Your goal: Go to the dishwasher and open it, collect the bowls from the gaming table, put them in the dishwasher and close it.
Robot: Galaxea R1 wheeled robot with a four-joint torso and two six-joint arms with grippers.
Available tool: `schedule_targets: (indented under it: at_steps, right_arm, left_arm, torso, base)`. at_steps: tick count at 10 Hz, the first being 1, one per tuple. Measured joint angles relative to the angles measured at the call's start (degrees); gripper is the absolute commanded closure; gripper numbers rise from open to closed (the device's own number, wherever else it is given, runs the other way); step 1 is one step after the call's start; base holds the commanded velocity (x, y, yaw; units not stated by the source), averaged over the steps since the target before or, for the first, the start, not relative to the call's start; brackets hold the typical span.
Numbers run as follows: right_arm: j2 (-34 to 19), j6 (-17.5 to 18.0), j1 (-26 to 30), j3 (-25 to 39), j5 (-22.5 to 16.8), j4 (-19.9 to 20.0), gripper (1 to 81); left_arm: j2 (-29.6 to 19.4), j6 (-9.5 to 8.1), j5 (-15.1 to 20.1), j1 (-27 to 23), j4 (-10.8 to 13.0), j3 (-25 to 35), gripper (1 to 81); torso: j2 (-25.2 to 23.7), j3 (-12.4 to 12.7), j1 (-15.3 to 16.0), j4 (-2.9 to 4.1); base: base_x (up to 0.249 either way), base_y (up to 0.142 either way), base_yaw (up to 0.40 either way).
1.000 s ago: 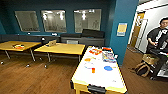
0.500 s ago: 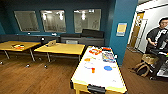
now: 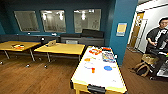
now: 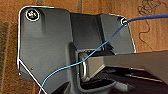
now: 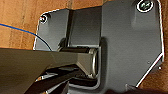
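Observation:
A long game table (image 3: pixel 100 77) with a white top and yellow sides stands just ahead, right of centre in the head view. On it lie a round blue thing (image 3: pixel 107 68), some orange things (image 3: pixel 95 51) and a flat colourful box (image 3: pixel 108 56); they are too blurred to tell whether any are bowls. The dishwasher is out of view. In both wrist views the robot's own dark plate hangs over a brown wooden floor (image 4: pixel 10 50), with a blue cable (image 4: pixel 75 65) running across it.
Two yellow tables (image 3: pixel 61 48) (image 3: pixel 15 45) stand to the left, before a dark bench (image 3: pixel 82 40) along a teal wall with windows. A person (image 3: pixel 158 40) stands at the right by a cardboard box (image 3: pixel 149 58) and a bag (image 3: pixel 142 68). Wooden floor (image 3: pixel 37 77) spreads to the left.

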Motion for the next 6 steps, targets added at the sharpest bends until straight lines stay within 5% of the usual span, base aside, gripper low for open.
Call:
schedule_targets:
  at_steps: [6]
  right_arm:
    - [0.0, 0.09, 0.11, 0.0, -0.12, 0.0, 1.0]
  left_arm:
    - [0.0, 0.02, 0.2, 0.55, 0.0, 0.0, 1.0]
  torso:
    - [-0.04, 0.02, -0.09, 0.0]
  base:
    - [0.065, 0.0, 0.0]
